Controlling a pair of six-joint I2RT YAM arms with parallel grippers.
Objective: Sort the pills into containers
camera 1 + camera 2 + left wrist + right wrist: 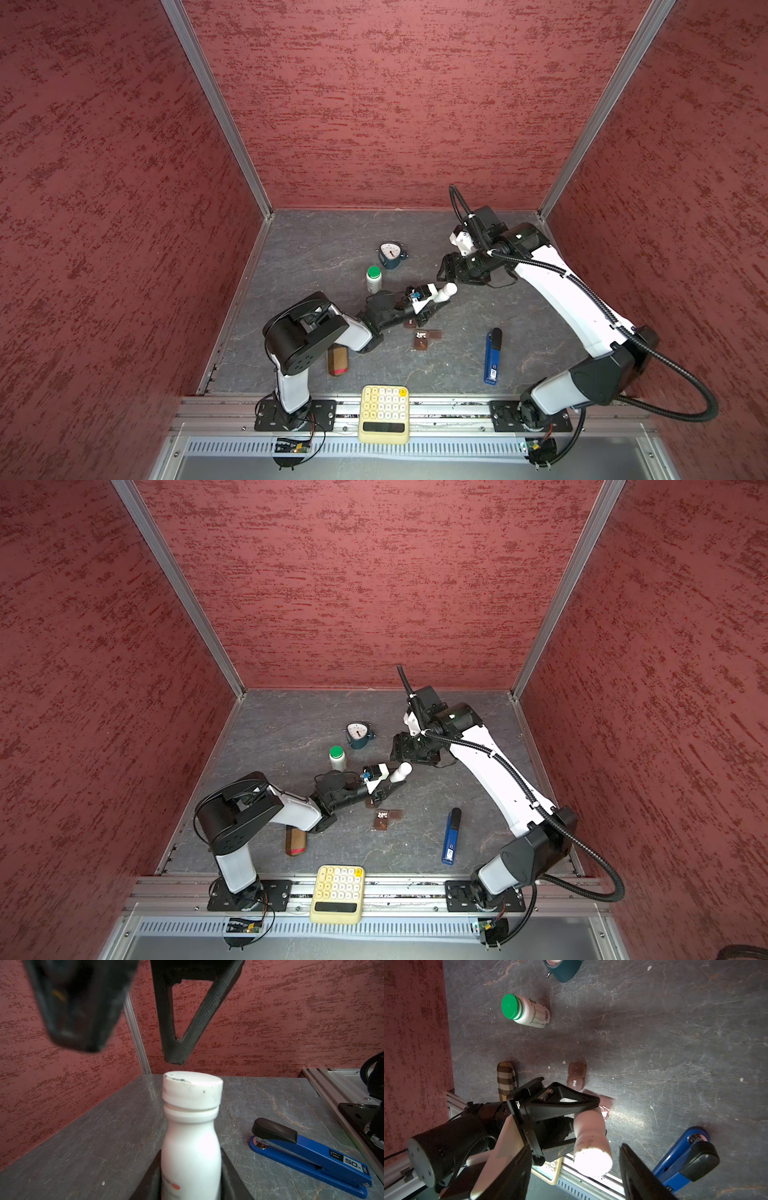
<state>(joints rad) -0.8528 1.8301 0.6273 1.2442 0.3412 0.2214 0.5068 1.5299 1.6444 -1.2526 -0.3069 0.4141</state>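
Note:
My left gripper (437, 302) (191, 1178) is shut on the body of a small all-white bottle (445, 291) (191, 1136), holding it tilted above the table. My right gripper (441, 270) (575, 1169) is open just beyond the bottle's white cap (591, 1162), which shows between the jaws with a gap on each side. The containers, dark brown pill-box pieces (426, 338) (576, 1075), lie on the table below the bottle. One cell is open with white pills (422, 334) inside. Tiny white pellets (564, 1062) dot the table nearby.
A green-capped white bottle (374, 279) and a small dial clock (390, 254) stand behind the left arm. A blue stapler (492, 355) lies at the right. A yellow calculator (384, 413) rests on the front rail and a brown case (337, 359) under the left arm.

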